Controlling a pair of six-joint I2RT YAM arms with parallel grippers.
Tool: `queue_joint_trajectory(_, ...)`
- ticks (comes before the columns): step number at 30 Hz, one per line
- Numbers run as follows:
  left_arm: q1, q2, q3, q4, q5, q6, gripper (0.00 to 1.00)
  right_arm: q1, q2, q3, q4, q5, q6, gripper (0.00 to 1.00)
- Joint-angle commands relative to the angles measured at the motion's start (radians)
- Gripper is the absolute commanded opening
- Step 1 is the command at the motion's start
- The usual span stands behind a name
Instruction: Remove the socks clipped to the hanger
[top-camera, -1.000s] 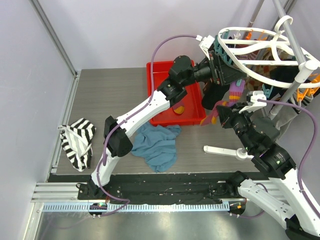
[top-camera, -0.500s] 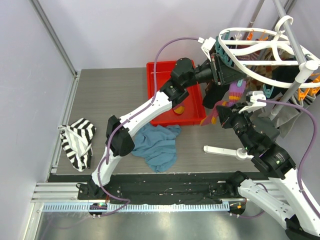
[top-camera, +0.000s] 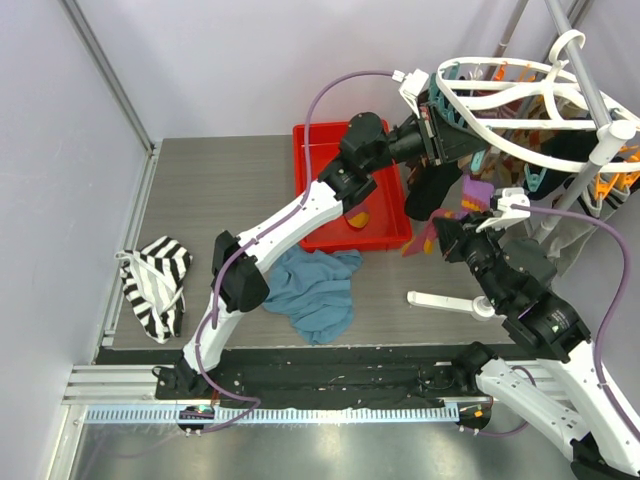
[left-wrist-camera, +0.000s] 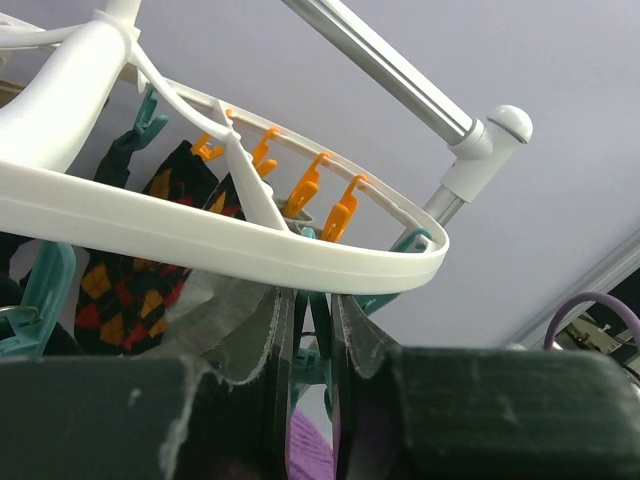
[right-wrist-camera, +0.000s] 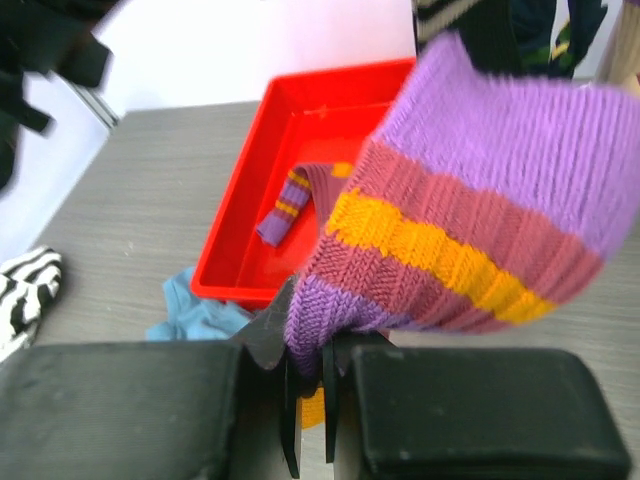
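The white oval hanger (top-camera: 500, 95) hangs at the back right, with teal and orange clips under its rim (left-wrist-camera: 200, 235). My left gripper (top-camera: 440, 125) reaches up beneath that rim. Its jaws (left-wrist-camera: 312, 335) are shut on a teal clip (left-wrist-camera: 320, 312), with purple fabric showing just below. A purple and orange striped sock (top-camera: 472, 192) hangs from my right gripper. My right gripper (top-camera: 447, 235) is shut on the sock's middle, pinching the purple edge between its fingers (right-wrist-camera: 311, 360). An argyle sock (left-wrist-camera: 130, 290) and other dark socks hang from clips further along.
A red tray (top-camera: 310, 150) stands on the table under my left arm, with a striped sock (right-wrist-camera: 285, 205) lying in it. A blue cloth (top-camera: 318, 290) lies in front of it, and a black-and-white striped cloth (top-camera: 158, 285) at the left. The metal stand pole (top-camera: 590, 80) carries the hanger.
My left gripper's jaws have closed in on the teal clip under the rim. My right gripper keeps its hold on the striped sock and has shifted only slightly.
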Motion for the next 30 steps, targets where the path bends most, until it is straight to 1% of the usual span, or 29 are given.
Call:
queue_joint_trajectory(1, 0.015, -0.005, 0.039, -0.023, -0.017, 0.001, 0.04, 0.003, -0.031, -0.024, -0.04, 0.0, -0.028, 0.01)
queue_joint_trajectory(4, 0.015, -0.008, 0.04, -0.023, -0.018, 0.001, 0.04, 0.004, -0.057, -0.032, -0.057, 0.0, -0.028, 0.01)
queue_joint_trajectory(6, 0.015, -0.009, 0.037, -0.017, -0.018, -0.005, 0.08, 0.003, -0.062, -0.03, -0.069, -0.002, -0.029, 0.01)
queue_joint_trajectory(7, 0.015, -0.011, 0.034, -0.016, -0.02, -0.006, 0.18, 0.003, -0.062, -0.03, -0.075, -0.002, -0.026, 0.01)
queue_joint_trajectory(9, 0.015, -0.021, 0.013, -0.016, -0.032, -0.006, 0.32, 0.004, -0.06, -0.027, -0.083, -0.003, -0.028, 0.01)
queue_joint_trajectory(10, 0.018, -0.03, -0.001, -0.013, -0.037, -0.005, 0.5, 0.003, -0.062, -0.024, -0.088, -0.005, -0.025, 0.01)
queue_joint_trajectory(11, 0.021, -0.041, -0.045, 0.0, -0.046, -0.005, 0.58, 0.003, -0.062, -0.019, -0.089, -0.005, -0.025, 0.01)
queue_joint_trajectory(13, 0.03, -0.081, -0.096, 0.015, -0.067, -0.009, 0.69, 0.003, -0.062, -0.013, -0.094, -0.008, -0.025, 0.01)
queue_joint_trajectory(17, 0.056, -0.156, -0.233, 0.018, -0.072, 0.01, 0.75, 0.003, -0.045, 0.008, -0.108, -0.011, -0.023, 0.02)
queue_joint_trajectory(20, 0.072, -0.242, -0.342, -0.014, -0.095, 0.073, 0.8, 0.003, -0.02, 0.028, -0.111, -0.034, -0.02, 0.02)
queue_joint_trajectory(25, 0.107, -0.412, -0.501, -0.135, -0.155, 0.214, 0.85, 0.003, 0.056, 0.08, -0.065, -0.1, -0.003, 0.03)
queue_joint_trajectory(27, 0.124, -0.464, -0.543, -0.181, -0.198, 0.24, 0.86, 0.003, 0.114, 0.094, -0.031, -0.112, 0.003, 0.03)
queue_joint_trajectory(28, 0.145, -0.489, -0.59, -0.221, -0.211, 0.256, 0.86, 0.004, 0.138, 0.112, 0.002, -0.123, 0.007, 0.04)
queue_joint_trajectory(29, 0.156, -0.548, -0.616, -0.246, -0.256, 0.286, 0.87, 0.004, 0.162, 0.125, 0.019, -0.14, 0.01, 0.04)
queue_joint_trajectory(30, 0.168, -0.576, -0.644, -0.267, -0.28, 0.305, 0.89, 0.004, 0.194, 0.139, 0.036, -0.151, 0.017, 0.04)
